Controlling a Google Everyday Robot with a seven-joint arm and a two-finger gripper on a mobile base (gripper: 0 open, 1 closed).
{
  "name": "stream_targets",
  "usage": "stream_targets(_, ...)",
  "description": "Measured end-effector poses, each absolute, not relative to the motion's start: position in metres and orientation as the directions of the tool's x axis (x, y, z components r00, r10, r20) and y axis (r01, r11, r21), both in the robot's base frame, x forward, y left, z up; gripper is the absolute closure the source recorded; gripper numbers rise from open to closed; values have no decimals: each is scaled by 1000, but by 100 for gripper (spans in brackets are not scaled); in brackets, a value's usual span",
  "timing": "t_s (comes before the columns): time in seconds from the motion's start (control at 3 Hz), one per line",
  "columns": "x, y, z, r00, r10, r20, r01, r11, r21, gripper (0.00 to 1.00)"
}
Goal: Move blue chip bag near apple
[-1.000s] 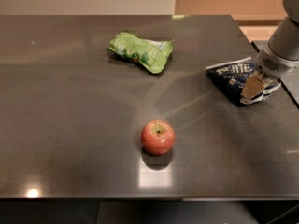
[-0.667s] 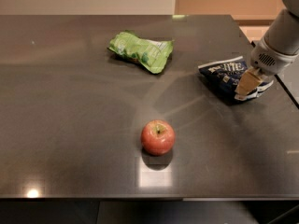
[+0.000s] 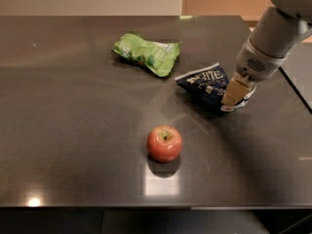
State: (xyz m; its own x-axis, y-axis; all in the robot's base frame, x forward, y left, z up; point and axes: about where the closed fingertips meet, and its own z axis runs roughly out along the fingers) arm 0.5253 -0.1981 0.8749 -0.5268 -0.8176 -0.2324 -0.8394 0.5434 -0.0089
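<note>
The blue chip bag, dark navy with white lettering, is held over the dark table right of centre. My gripper comes down from the upper right and is shut on the bag's right end. The red apple with a yellowish patch at its stem stands upright in front of the bag, to its lower left, with a gap between them.
A light green snack bag lies behind and left of the blue bag. The table's right edge runs just right of my gripper. The front edge is below the apple.
My gripper has moved left and toward the front with the blue chip bag in it, bringing the bag closer to the apple. The apple and green bag have not moved.
</note>
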Motion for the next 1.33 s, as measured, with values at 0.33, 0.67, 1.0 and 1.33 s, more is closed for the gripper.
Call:
stream_targets(0.33, 505, -174, 874, -455, -858, -238, -884, 468, 1, 100)
stream_targets(0.67, 483, -147, 872, -368, -899, -237, -926, 376, 10, 100)
stream_targets(1.0, 468, -131, 870, -317, -918, -237, -947, 322, 21, 100)
stream_targets(1.33, 458, -120, 867, -286, -928, -237, -957, 288, 30, 82)
